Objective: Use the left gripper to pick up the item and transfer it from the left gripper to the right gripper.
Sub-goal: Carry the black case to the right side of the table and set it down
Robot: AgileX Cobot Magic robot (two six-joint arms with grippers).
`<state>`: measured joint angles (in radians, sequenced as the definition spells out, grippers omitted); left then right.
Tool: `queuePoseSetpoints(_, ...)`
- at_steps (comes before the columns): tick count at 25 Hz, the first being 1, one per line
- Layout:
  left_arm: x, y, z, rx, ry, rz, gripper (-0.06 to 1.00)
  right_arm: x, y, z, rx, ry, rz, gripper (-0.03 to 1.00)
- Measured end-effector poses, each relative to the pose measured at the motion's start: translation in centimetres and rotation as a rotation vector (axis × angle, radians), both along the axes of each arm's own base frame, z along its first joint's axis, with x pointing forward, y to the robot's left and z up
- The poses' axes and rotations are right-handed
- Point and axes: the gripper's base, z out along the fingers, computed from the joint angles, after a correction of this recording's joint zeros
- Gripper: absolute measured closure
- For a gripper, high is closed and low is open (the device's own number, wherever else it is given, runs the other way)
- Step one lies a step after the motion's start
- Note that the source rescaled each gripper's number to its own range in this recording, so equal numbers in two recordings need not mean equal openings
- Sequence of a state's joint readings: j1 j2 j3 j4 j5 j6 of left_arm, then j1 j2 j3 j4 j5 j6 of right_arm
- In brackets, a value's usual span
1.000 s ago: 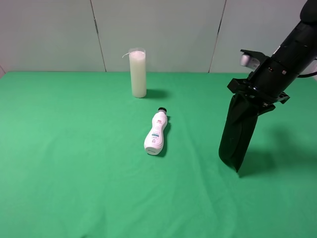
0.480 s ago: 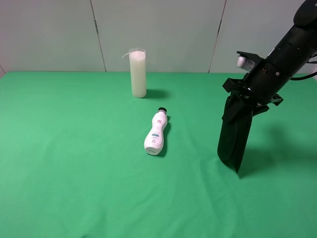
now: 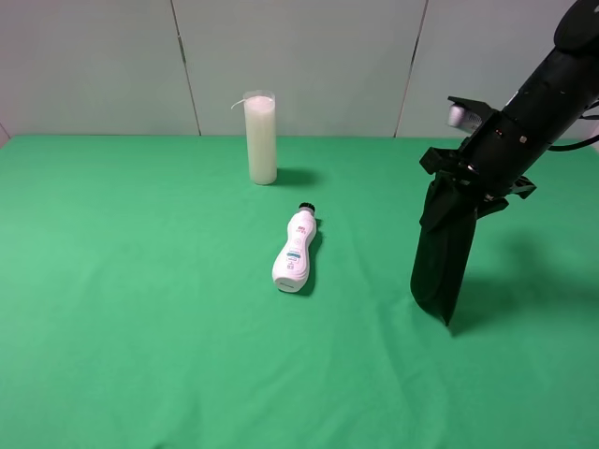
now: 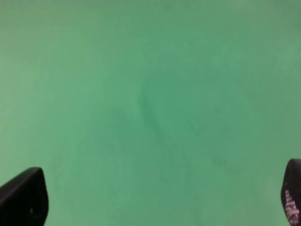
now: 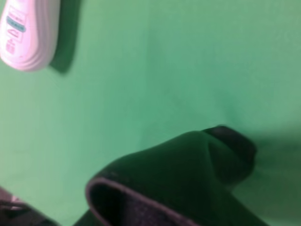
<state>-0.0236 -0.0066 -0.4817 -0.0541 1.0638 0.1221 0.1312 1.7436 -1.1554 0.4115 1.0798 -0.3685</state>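
The item (image 3: pixel 445 253), a flat matte black glasses case, hangs upright at the right of the exterior view. My right gripper (image 3: pixel 465 190) is shut on its upper end. Its lower tip sits at or just above the green cloth (image 3: pixel 140 309); I cannot tell if it touches. The right wrist view shows the case (image 5: pixel 178 183) close up, filling the lower part of the picture. My left gripper (image 4: pixel 157 200) is outside the exterior view. In the left wrist view it is open over bare cloth, its fingertips (image 4: pixel 23 197) wide apart with nothing between them.
A white plastic bottle (image 3: pixel 295 250) with a black cap lies on its side mid-table, also caught in the right wrist view as the bottle (image 5: pixel 26 33). A tall white candle in glass (image 3: pixel 260 137) stands at the back. A grey panelled wall closes the far edge.
The right arm has shifted slightly left and down, carrying the hanging case with it, and is still moving. Bottle and candle have not moved.
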Motion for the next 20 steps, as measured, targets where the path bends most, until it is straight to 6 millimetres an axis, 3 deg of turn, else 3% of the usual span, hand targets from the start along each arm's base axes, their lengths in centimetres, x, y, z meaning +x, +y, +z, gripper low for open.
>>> queuePoseSetpoints(2,0.0,0.0,0.0,0.0,0.0,0.0,-0.06,0.25,-0.41,-0.68,-0.062,-0.019,0.018,0.65)
queuePoseSetpoints(4,0.0,0.0,0.0,0.0,0.0,0.0,-0.06,0.53,-0.65,-0.79,-0.091,-0.048,0.015,0.25)
queuePoseSetpoints(6,0.0,0.0,0.0,0.0,0.0,0.0,-0.06,0.74,-0.78,-0.82,-0.105,-0.068,0.004,0.08)
queuePoseSetpoints(11,0.0,0.0,0.0,0.0,0.0,0.0,-0.06,0.92,-0.89,-0.84,-0.118,-0.088,-0.001,-0.02)
queuePoseSetpoints(20,0.0,0.0,0.0,0.0,0.0,0.0,-0.06,0.75,-0.93,-0.44,-0.118,-0.099,-0.005,-0.03)
